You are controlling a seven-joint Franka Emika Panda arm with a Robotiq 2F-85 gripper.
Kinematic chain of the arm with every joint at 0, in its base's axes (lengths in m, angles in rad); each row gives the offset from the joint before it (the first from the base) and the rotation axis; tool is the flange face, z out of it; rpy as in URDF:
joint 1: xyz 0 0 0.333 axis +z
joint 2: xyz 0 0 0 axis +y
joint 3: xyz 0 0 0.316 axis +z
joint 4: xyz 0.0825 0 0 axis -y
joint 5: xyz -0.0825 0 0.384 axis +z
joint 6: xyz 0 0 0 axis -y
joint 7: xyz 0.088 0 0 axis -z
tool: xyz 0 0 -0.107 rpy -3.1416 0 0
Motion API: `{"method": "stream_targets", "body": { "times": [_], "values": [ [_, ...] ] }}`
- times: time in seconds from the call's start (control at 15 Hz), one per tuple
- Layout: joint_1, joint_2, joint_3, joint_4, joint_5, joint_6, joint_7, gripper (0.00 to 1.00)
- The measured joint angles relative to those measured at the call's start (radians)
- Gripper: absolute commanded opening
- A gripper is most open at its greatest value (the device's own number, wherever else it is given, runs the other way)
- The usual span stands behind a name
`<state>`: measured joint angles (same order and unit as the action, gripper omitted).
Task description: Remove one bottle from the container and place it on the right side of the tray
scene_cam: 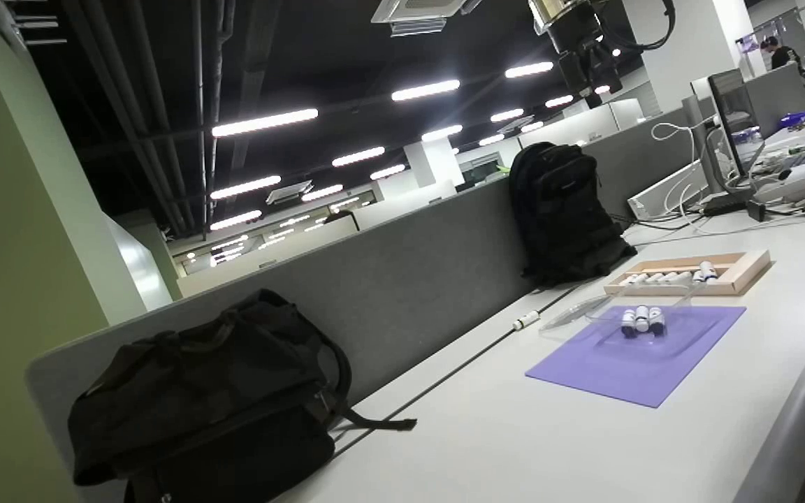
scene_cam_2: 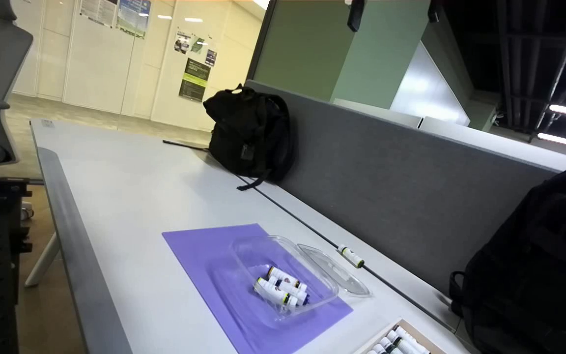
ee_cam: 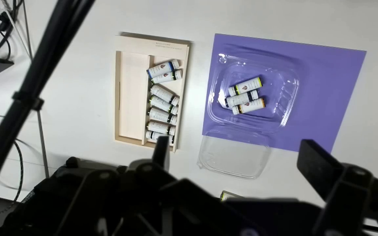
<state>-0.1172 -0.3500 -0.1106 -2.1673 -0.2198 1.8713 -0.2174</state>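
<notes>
The container is a clear plastic box [ee_cam: 287, 114] on the purple mat, also in both exterior views [scene_cam_2: 334, 290]. Three white bottles lie in it: one with yellow bands [ee_cam: 245, 86], one with black [ee_cam: 241, 98], one with orange [ee_cam: 249, 106]. The tray is light tan wood [ee_cam: 133, 95], left of the container in the wrist view and cut off in an exterior view [scene_cam_2: 377, 337]. Several white bottles [ee_cam: 162, 93] lie in its right compartment in the wrist view. My gripper [ee_cam: 235, 152] is open with nothing between its fingers, high above the table in an exterior view [scene_cam: 590, 87].
The container's clear lid [ee_cam: 235, 157] lies open on the table beside it. A loose white bottle [scene_cam_2: 351, 256] lies near the grey partition [scene_cam_2: 386, 182]. Black backpacks [scene_cam: 570, 209] [scene_cam: 221, 398] lean on the partition. Cables [ee_cam: 41, 144] and a monitor [scene_cam: 731, 119] are beyond the tray.
</notes>
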Motion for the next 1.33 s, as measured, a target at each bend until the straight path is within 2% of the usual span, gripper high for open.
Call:
{"method": "stream_targets", "body": {
  "times": [0.8, 0.93, 1.2, 1.33],
  "values": [
    [0.001, 0.002, 0.000, -0.002, 0.000, 0.008, 0.000, 1.00],
    [0.005, 0.015, 0.000, -0.014, 0.002, 0.052, 0.002, 1.00],
    [0.028, 0.107, 0.007, -0.074, 0.005, 0.215, -0.005, 1.00],
    [0.052, 0.183, 0.014, -0.095, 0.009, 0.249, -0.067, 1.00]
  ]
}}
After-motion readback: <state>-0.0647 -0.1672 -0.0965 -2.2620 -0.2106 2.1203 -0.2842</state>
